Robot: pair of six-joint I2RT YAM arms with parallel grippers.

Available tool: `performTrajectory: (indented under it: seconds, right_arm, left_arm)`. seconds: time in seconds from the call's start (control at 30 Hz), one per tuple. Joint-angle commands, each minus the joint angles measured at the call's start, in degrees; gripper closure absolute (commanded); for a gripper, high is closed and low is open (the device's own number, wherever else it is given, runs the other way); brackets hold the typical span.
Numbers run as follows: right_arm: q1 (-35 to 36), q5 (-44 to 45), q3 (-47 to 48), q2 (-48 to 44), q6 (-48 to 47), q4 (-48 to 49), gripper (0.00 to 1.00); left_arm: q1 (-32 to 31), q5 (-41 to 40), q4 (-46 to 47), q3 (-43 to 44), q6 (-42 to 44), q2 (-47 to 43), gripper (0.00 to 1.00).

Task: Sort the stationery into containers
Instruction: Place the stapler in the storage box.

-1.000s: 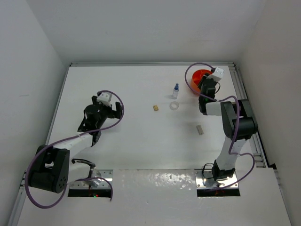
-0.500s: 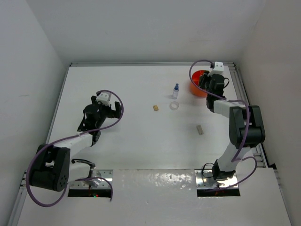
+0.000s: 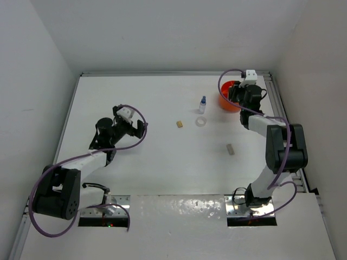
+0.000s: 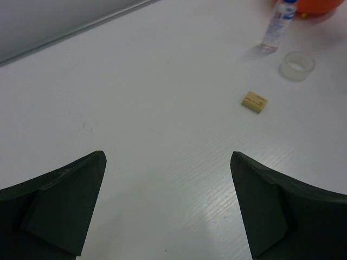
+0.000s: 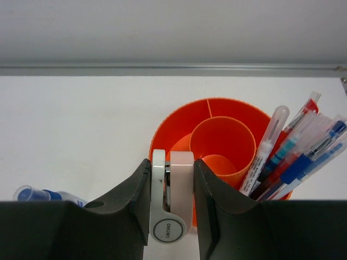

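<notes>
wide-spread end effector (image 4: 167,158), tan eraser (image 4: 255,102), tape ring (image 4: 297,65)

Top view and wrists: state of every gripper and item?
left gripper: open, empty
right gripper: shut on pink-white item
orange tub: upright, pens standing in outer compartment
bottle: upright, capped
tape ring: flat on table
tan eraser: flat on table
white eraser: flat on table

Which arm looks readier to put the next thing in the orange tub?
Right. The right gripper clamps a white-and-pink item close by the orange tub. The left gripper is open and empty, far off to the other side, with the tan eraser lying apart ahead of it.
</notes>
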Motion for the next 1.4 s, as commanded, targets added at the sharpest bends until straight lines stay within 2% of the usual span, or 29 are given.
performTrajectory:
  seconds: [0.0,0.17,0.27,0.4,0.47,0.6,0.63,0.73,0.8,1.07,1.37]
  right_arm:
    - [0.5,-1.3,-0.1,-5.1,-3.8,3.0,1.00]
    - [0.5,-0.8,-2.2,-6.6,-3.9,5.5,1.00]
    - [0.3,1.1,-5.2,-4.7,-4.5,12.9,1.00]
    - [-0.2,1.4,-7.2,1.3,-3.2,29.7,1.00]
    - [-0.7,-0.6,-6.4,3.1,-1.3,32.3,1.00]
    - [-4.4,-10.2,-4.0,6.5,-1.2,31.3,1.00]
    - [-5.0,-16.0,-2.9,6.9,-0.5,31.0,1.00]
    - [-8.1,-25.8,-2.0,9.0,2.7,34.0,1.00]
    - [-8.4,-28.7,-1.7,9.4,2.1,34.4,1.00]
    - [-8.4,-35.5,-0.7,10.0,-7.0,27.1,0.99]
    - [-8.9,-38.0,2.2,10.2,-15.0,21.5,0.99]
  left_arm:
    - [0.3,10.3,4.9,4.4,4.4,0.8,0.03]
    - [-1.4,13.6,3.7,6.1,3.3,1.8,0.03]
    - [-1.7,12.2,2.3,6.4,0.7,1.6,0.03]
    - [-1.8,9.2,1.0,6.3,0.2,1.3,0.03]
    - [-1.8,8.8,0.7,5.8,0.8,1.1,0.03]
    - [-1.2,7.1,0.7,5.3,1.8,1.7,0.03]
    - [-1.0,7.0,0.7,5.2,2.0,1.8,0.03]
    - [-0.4,6.4,0.9,5.3,3.1,3.0,0.03]
    - [-0.3,6.4,1.1,5.5,4.1,3.8,0.03]
    - [0.4,7.0,-0.6,8.1,5.4,7.3,0.03]
    - [0.7,8.4,-2.6,11.4,6.2,10.3,0.03]
